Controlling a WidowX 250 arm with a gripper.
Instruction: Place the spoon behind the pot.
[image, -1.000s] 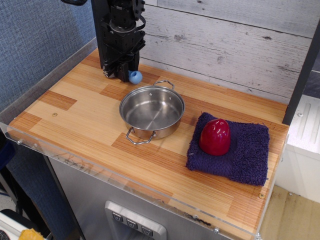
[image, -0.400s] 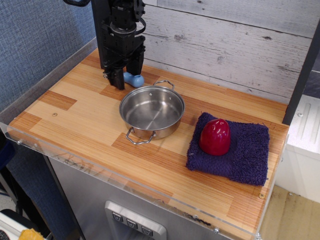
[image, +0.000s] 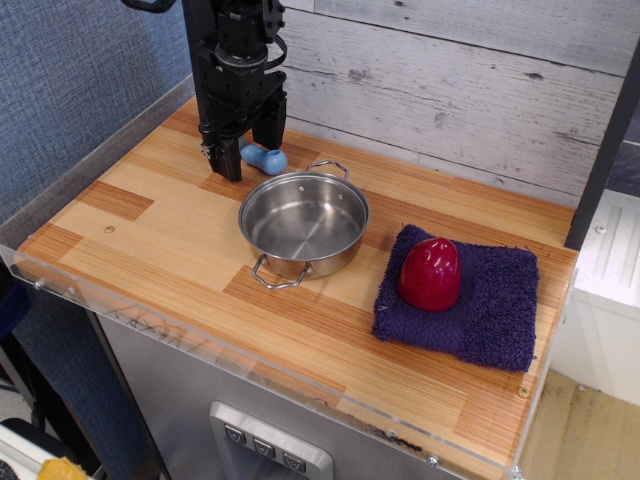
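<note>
The shiny steel pot (image: 303, 222) with two wire loop handles stands in the middle of the wooden table. The spoon (image: 266, 158) lies on the table just behind the pot's back left rim; its light-blue handle shows, while its grey bowl is hidden by the gripper. My black gripper (image: 249, 150) hangs over the spoon with its jaws spread, one finger (image: 230, 162) to the left of the spoon and the other behind it. It does not hold the spoon.
A purple towel (image: 480, 305) lies at the right with a red dome-shaped object (image: 430, 273) on it. A grey plank wall (image: 450, 90) runs along the back. A clear plastic edge (image: 250, 360) borders the table's front.
The gripper held the spoon behind the pot, then opened its jaws. The spoon now lies free on the table and the gripper is still low over the table.
</note>
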